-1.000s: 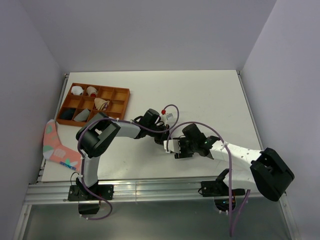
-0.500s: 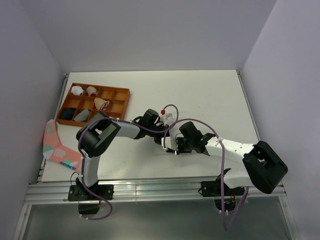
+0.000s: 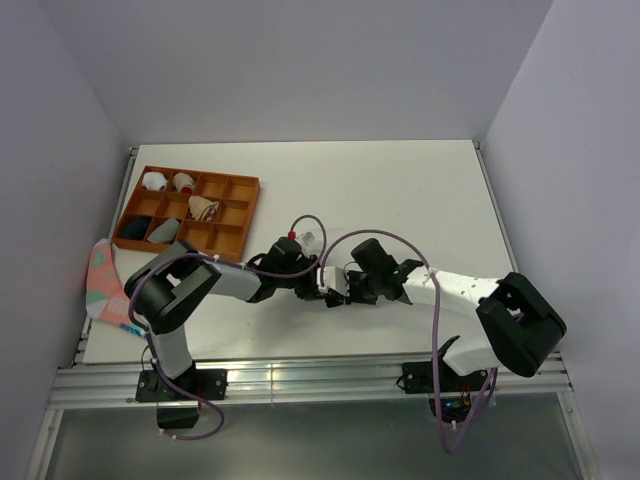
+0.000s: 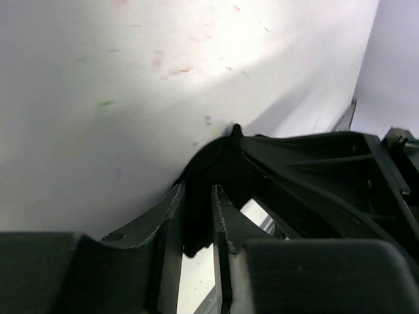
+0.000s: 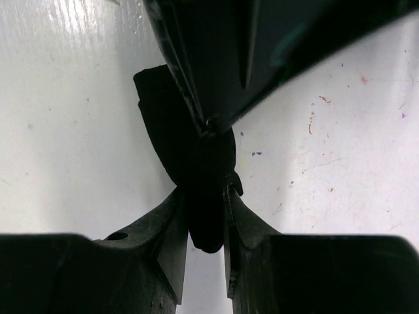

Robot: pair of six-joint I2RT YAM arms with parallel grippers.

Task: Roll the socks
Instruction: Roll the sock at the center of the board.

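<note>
Reaching in from both sides, elbows bent and forearms low, meeting almost tip to tip at left gripper [image 3: 318,284] and right gripper [image 3: 341,293]. Pinching a black sock [image 5: 193,154] between the right fingers [image 5: 169,232]. On the left, fingers [image 4: 167,219] set narrowly apart about dark cloth [image 4: 198,219], hold unclear.

White table [image 3: 400,190] in the middle, matte top with small coloured specks and scuffs, and a bright glare patch in the wrist views. Behind the table is a plain pale lilac-grey back wall [image 3: 300,60]. A matching left wall [image 3: 50,150] and right wall [image 3: 580,150] close in the table's sides. A metal rail [image 3: 300,378] runs along the table's near edge, with grey floor [image 3: 320,445] below it. Light even, shadows soft.
</note>
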